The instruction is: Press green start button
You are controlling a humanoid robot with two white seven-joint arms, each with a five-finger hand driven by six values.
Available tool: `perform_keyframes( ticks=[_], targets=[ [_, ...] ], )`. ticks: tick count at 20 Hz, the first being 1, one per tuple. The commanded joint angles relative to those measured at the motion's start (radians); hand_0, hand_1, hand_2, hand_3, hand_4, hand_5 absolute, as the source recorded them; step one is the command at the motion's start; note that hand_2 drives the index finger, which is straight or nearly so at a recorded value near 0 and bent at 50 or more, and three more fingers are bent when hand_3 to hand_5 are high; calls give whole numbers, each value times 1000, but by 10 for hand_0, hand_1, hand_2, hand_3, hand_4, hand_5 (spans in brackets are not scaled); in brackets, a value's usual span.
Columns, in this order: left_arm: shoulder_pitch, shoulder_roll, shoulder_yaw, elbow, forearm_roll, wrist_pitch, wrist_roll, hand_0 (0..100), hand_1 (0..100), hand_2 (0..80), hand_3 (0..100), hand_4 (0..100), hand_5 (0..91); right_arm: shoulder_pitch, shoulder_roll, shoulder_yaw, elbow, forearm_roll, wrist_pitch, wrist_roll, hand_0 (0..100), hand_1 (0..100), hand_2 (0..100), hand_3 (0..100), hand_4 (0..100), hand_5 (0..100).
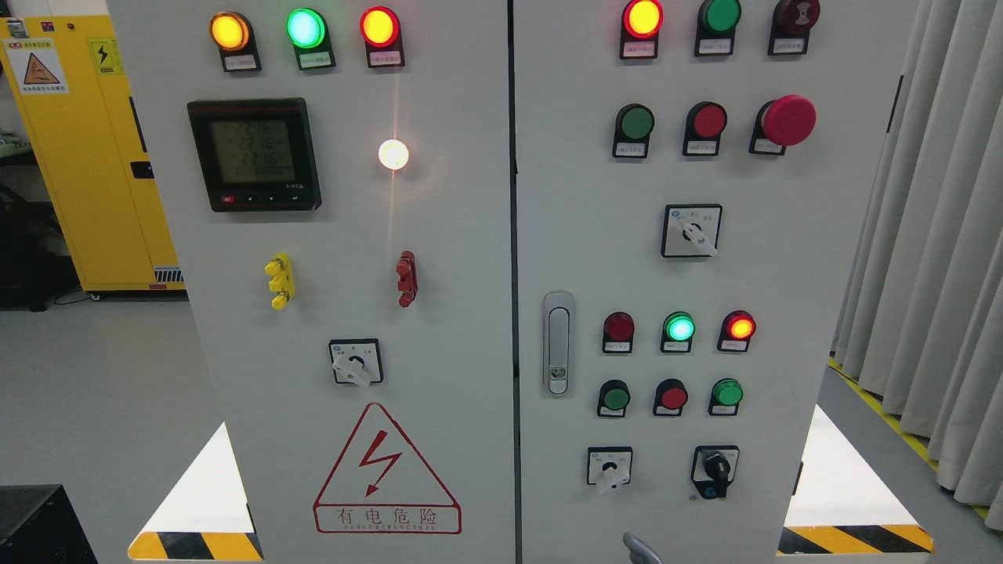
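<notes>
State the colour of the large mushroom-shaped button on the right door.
Red, seen in the head view.

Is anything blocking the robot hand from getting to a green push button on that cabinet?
Nothing visible covers the green push buttons on the right door; their faces are bare. Only a small grey tip shows at the bottom edge, possibly part of a robot hand, too little to tell which. Which green button is start cannot be read.

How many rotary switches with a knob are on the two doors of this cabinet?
4. One on the left door above the warning triangle; three on the right door: upper middle, bottom left, and a black-knobbed one beside it.
</notes>
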Motion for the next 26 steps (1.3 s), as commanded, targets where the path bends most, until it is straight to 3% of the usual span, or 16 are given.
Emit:
perform_keyframes(
  ticks=[1, 11, 13, 15, 16, 17, 18, 20, 26],
  targets=[
    [0, 0, 0, 0, 0, 0, 0, 120, 556, 0, 0, 0, 0, 1, 13, -4, 8, 2, 0, 0, 308, 437, 0, 0, 0, 0],
    [1, 0, 0, 0, 0, 0, 0, 120, 556, 0, 0, 0, 0, 1, 16, -4, 8, 9, 0, -1, 309, 442, 0, 0, 54, 0],
    [0, 0, 0, -1, 0, 0, 0, 120, 556, 0, 0, 0, 0, -1, 28, -13, 5, 26, -5, -12, 300, 508, 0, 68, 147, 76],
    [1, 0, 0, 0, 0, 0, 0, 120, 556, 0, 0, 0, 0, -7, 28, -34, 5, 105, -10, -44, 308, 594, 0, 246, 353, 195],
    [2, 0, 0, 0, 0, 0, 0, 120, 556, 0, 0, 0, 0, -14, 30, -47, 7, 171, -11, -70, 312, 601, 0, 254, 361, 208],
    [0, 0, 0, 0, 0, 0, 0, 120, 556, 0, 0, 0, 0, -21, 30, -63, 10, 251, -13, -104, 313, 628, 0, 335, 451, 296],
    [0, 0, 0, -1, 0, 0, 0, 120, 556, 0, 0, 0, 0, -21, 30, -77, 16, 337, -17, -136, 341, 665, 0, 471, 619, 535],
    [0, 0, 0, 0, 0, 0, 0, 120, 556, 0, 0, 0, 0, -28, 30, -96, 18, 480, -37, -178, 424, 710, 0, 638, 793, 786],
    [0, 0, 0, 0, 0, 0, 0, 120, 556, 0, 0, 0, 0, -60, 30, -148, -2, 845, -106, -187, 506, 806, 0, 816, 922, 888]
  ],
)
